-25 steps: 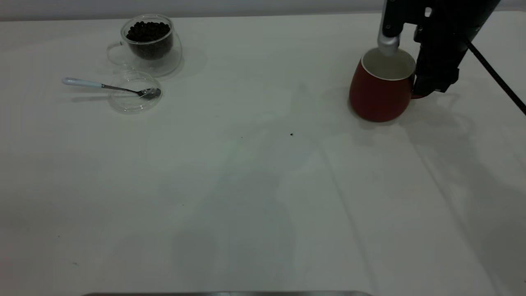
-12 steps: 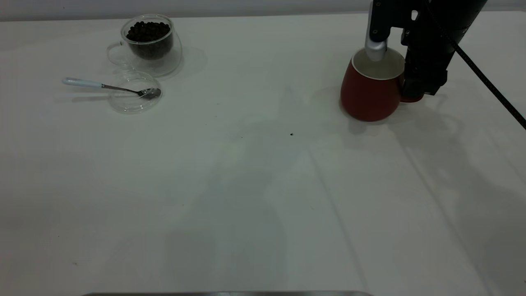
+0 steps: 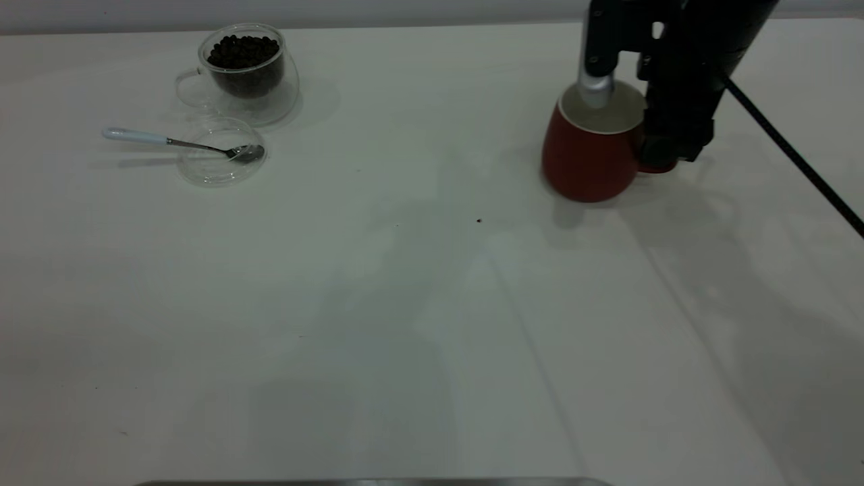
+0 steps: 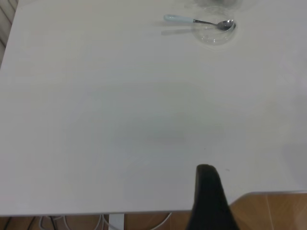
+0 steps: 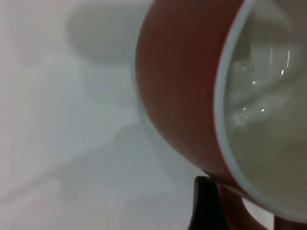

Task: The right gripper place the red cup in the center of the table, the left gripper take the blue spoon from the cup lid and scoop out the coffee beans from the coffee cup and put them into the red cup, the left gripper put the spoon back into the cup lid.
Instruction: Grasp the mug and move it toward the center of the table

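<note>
My right gripper is shut on the squarish handle of the red cup at the far right of the table. The cup is tilted slightly and its white inside is empty. In the right wrist view the cup fills the frame in front of the gripper. The clear coffee cup with coffee beans stands at the far left. In front of it the blue spoon rests with its bowl in the cup lid. My left gripper hangs over the table's edge, far from the spoon and lid.
One loose dark bean lies near the middle of the table. The right arm's black cable runs off to the right. A wooden floor shows past the table's edge in the left wrist view.
My right gripper has slid the red cup steadily leftward towards the middle of the table. The spoon, lid and coffee cup have not moved.
</note>
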`<action>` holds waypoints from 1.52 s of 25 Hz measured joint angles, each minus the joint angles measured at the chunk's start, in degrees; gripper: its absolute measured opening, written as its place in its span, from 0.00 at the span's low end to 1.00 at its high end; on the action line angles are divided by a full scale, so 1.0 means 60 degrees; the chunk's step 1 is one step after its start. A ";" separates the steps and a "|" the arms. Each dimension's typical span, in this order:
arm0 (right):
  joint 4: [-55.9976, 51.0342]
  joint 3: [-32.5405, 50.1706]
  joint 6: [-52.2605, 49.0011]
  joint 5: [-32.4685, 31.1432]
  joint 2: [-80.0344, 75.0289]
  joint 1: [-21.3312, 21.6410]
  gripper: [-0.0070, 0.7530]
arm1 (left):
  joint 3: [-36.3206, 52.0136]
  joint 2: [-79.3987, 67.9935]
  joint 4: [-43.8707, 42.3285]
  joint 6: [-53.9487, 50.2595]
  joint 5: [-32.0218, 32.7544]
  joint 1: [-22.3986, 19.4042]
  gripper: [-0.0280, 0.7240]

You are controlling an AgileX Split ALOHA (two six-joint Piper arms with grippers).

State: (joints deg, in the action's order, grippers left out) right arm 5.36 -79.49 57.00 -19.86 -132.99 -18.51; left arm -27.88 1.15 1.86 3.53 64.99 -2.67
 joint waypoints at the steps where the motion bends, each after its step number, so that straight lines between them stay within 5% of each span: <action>1: 0.0000 0.0000 0.0000 0.0021 0.0000 -0.0087 0.71 | 0.0000 0.0000 0.0000 0.0000 0.0000 0.0000 0.78; 31: -0.0038 -0.0094 -0.0999 0.0268 0.0000 -0.2603 0.71 | 0.0000 0.0000 0.0000 0.0000 0.0000 0.0000 0.78; 38: 0.0263 -0.0094 -0.1770 -0.1157 0.0591 -0.2311 0.71 | 0.0000 0.0000 0.0000 0.0000 0.0000 0.0000 0.78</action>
State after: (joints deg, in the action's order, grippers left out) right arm 6.93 -80.05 46.37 -26.81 -129.44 -32.38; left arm -27.88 1.15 1.86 3.53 64.99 -2.67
